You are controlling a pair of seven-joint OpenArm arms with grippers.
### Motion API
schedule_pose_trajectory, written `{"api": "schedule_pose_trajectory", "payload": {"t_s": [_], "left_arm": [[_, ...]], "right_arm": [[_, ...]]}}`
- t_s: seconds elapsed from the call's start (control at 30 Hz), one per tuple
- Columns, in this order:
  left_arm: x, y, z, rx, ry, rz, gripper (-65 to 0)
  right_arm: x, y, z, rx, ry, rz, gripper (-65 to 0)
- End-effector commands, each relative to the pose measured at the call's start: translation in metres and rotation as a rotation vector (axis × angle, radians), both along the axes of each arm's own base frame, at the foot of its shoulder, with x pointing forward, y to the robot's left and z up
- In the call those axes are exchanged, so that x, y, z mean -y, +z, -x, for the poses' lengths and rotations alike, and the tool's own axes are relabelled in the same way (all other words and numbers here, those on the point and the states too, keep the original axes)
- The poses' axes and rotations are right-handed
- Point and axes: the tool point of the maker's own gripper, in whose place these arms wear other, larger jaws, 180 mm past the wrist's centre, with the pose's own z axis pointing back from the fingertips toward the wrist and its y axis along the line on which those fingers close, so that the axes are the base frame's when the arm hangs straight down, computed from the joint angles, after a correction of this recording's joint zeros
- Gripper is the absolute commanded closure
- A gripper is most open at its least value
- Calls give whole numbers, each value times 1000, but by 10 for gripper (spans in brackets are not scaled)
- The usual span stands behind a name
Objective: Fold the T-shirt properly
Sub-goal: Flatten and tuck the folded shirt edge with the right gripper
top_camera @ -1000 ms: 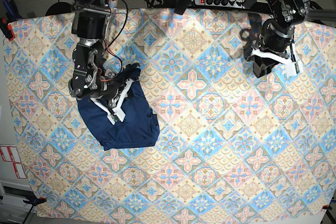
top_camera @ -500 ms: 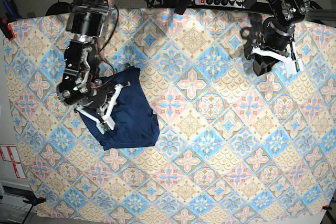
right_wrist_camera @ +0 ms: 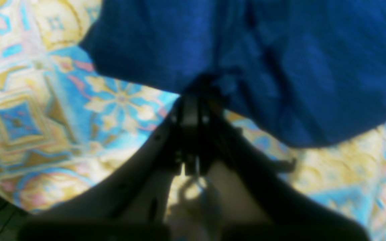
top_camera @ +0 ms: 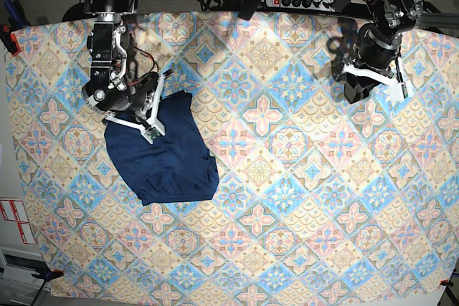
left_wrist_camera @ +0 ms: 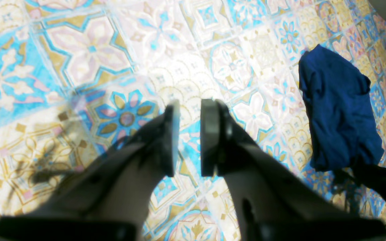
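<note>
Drawn back to the robot-side edge of the compactly bundled T-shirt (top_camera: 168, 163), the right gripper (right_wrist_camera: 193, 100) is closed, pinching fabric perhaps, while only straightening seems left and the left gripper (left_wrist_camera: 190, 103) hangs parted and empty over bare tablecloth (top_camera: 287, 213).

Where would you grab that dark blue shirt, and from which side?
Probably by the corner jutting out at the near right of the shirt, coming from the camera's side: it lies flat, the tablecloth around it is bare, and its thin edge looks easy to pinch.
</note>
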Motion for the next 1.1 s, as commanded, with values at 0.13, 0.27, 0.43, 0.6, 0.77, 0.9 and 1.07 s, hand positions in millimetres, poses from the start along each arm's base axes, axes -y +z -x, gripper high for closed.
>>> {"api": "schedule_pose_trajectory", "payload": {"t_s": [0.13,0.27,0.43,0.6,0.77,0.9,1.07], "left_arm": [[-1,5,3,16,0,-7,-103],[-1,4,4,14,0,-7,-103],[-2,4,4,14,-1,-8,-103],[-2,4,4,13,0,-10,-103],[-3,1,10,-3,-2,-14,-103],[-3,1,10,-3,-3,-13,-103],[-2,2,9,0,-4,-12,-103]], "right_arm": [[-38,-13,-1,-4,52,-103,-2],[-50,-33,7,-51,48,-154,-2],[-65,-39,3,-80,46,-190,-2],[-68,-23,-12,-40,54,-181,-2],[-54,19,-22,69,63,-104,-2],[-40,40,-25,132,56,-61,-2],[-33,23,-20,84,55,-57,-2]]}}
